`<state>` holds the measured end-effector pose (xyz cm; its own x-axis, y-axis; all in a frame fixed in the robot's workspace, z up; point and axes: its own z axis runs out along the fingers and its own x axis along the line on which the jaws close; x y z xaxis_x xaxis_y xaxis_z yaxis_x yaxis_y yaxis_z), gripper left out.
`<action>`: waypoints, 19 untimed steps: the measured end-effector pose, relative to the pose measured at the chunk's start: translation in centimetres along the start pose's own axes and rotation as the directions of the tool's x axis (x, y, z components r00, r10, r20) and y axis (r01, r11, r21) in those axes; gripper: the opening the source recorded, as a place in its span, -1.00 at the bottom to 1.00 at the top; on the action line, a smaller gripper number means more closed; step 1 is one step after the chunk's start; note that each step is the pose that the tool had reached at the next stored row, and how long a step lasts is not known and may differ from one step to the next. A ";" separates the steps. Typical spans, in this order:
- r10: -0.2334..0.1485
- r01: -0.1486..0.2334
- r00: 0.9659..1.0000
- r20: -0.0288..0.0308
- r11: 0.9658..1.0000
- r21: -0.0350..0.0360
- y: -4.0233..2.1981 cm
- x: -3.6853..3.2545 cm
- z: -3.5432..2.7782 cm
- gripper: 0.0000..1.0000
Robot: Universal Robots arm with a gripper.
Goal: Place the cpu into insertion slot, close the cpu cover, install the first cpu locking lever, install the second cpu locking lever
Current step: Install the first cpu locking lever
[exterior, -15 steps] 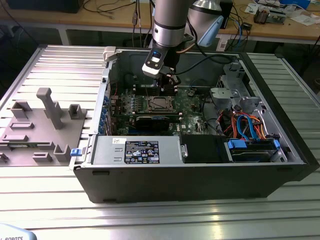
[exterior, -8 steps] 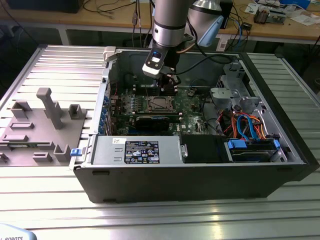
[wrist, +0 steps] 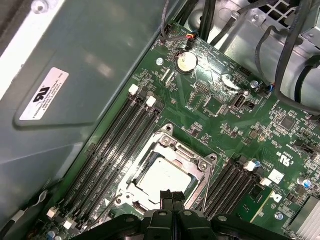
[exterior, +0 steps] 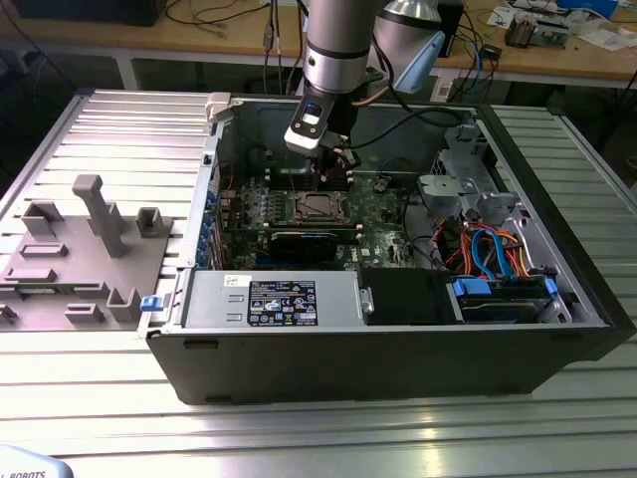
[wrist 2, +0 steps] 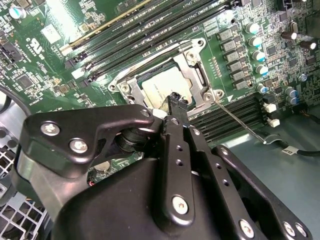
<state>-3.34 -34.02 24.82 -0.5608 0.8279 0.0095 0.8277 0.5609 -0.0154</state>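
pincer: fingertips pressed together with nothing between them, seen in the first wrist view (wrist: 172, 196); it hangs just above the slot's near edge
insertion slot: (exterior: 317, 206) on the green circuit board (wrist: 225, 125), low inside the case, with memory slots (wrist: 120, 145) running along both its sides
cpu: (wrist: 161, 176) seated flat in the slot, dull silver top showing
cpu cover: (wrist 2: 194, 75) looks laid down flat over the slot, its frame around the cpu top
locking lever: thin rod (wrist 2: 235, 117) slants away from the slot's corner; it looks unlatched
stage, judged: chip placed and cover down, levers not yet home
risk: the closed tips could slide off so thin a rod and rake the memory slots or the small capacitors just beside the slot
risk: with the lever unhooked, a knock could lift the cover
risk: pressing off-centre could load the cpu unevenly
computer case: (exterior: 398, 358) holds the board, a power supply (exterior: 274, 299) and blue cables (exterior: 488, 249), all beside the slot
table: (exterior: 328, 438) carries the case and a grey fixture tray (exterior: 70, 259), well apart from the slot
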 end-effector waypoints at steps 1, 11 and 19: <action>-0.001 0.001 1.000 0.000 1.000 0.000 0.00 0.00 0.00 -0.78; -0.014 0.014 1.000 0.000 1.000 0.000 0.00 0.00 0.00 -0.78; -0.025 0.025 1.000 0.000 1.000 0.000 0.00 0.00 0.00 -0.78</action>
<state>-3.34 -34.02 24.82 -0.5814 0.8136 0.0094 0.8134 0.5814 -0.0154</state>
